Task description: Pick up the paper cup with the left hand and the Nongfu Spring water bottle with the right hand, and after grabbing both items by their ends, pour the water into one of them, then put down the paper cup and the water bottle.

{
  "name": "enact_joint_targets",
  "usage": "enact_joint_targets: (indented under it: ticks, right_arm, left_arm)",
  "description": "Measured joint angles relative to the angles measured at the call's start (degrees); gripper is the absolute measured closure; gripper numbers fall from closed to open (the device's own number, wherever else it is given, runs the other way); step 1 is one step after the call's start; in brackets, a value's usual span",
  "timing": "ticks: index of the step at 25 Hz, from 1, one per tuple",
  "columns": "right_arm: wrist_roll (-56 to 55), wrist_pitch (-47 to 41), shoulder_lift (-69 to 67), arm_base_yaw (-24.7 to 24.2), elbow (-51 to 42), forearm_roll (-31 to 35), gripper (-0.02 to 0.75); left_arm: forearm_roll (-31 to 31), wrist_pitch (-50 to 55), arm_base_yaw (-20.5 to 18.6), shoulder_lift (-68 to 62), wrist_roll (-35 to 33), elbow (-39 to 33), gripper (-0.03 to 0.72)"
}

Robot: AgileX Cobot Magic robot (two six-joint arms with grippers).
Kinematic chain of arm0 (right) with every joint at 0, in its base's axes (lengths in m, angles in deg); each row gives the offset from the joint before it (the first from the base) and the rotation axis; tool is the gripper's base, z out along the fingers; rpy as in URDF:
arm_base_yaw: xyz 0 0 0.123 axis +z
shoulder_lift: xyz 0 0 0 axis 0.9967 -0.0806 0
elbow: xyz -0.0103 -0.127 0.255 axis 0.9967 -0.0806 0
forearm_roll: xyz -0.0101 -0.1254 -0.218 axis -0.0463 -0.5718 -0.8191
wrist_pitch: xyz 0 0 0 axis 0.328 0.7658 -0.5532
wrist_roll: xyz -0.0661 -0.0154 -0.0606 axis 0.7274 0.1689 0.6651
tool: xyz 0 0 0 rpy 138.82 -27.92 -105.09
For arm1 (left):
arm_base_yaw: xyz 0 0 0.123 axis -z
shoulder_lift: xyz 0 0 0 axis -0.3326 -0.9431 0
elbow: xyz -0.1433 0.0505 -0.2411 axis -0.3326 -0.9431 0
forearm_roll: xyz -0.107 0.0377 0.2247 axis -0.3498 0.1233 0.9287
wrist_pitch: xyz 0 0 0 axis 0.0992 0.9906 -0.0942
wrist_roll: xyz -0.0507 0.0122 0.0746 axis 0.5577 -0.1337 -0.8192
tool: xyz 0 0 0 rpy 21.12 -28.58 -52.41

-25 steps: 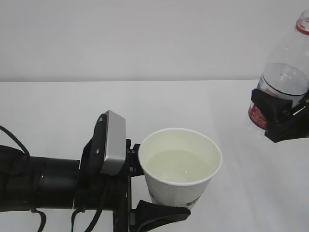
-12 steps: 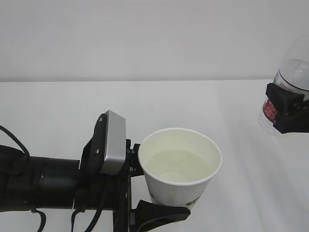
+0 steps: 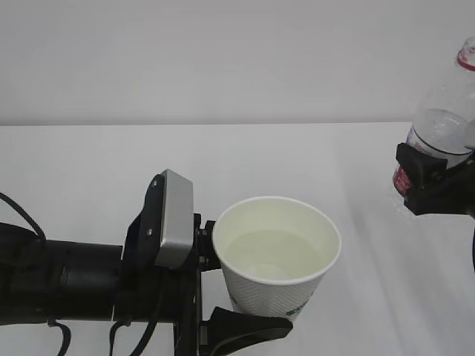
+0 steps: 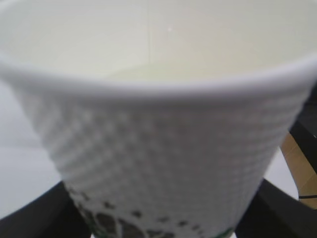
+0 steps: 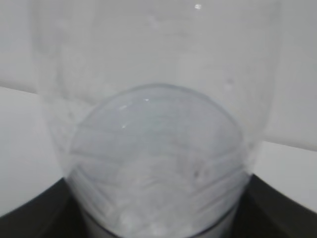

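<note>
The white paper cup (image 3: 269, 291) is held upright above the table at the lower middle, with clear water (image 3: 271, 251) inside it. My left gripper (image 3: 249, 288) is shut on its lower part, one black finger (image 3: 245, 328) curling under its near side. The cup (image 4: 158, 144) fills the left wrist view, between the dark fingers (image 4: 34, 220) of the left gripper (image 4: 161, 224). At the right edge, the clear Nongfu Spring water bottle (image 3: 443, 126) leans with its red neck ring up and to the right. My right gripper (image 3: 434, 185) is shut on its labelled lower body. In the right wrist view the bottle (image 5: 158, 148) sits in that gripper (image 5: 158, 224).
The white table (image 3: 104, 163) runs back to a plain white wall. The grey plate (image 3: 175, 219) on my left wrist stands just left of the cup. My left arm lies along the lower left of the exterior view.
My right gripper swung the bottle out toward the right edge, then brought it back a little left and lower. The cup and the left arm have not moved.
</note>
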Motion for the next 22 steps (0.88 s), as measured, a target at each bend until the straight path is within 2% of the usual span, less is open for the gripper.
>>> enact_joint_targets:
  ticks: [7,22]
  right_arm:
    - [0.09,3.86,-7.58,0.00,2.06,2.35,0.226]
    - [0.09,4.55,-18.06,0.00,12.50,5.70,0.226]
  left_arm:
    - [0.00,0.00,0.00,0.00,0.00,0.00,0.139]
    - [0.00,0.00,0.00,0.00,0.00,0.00,0.139]
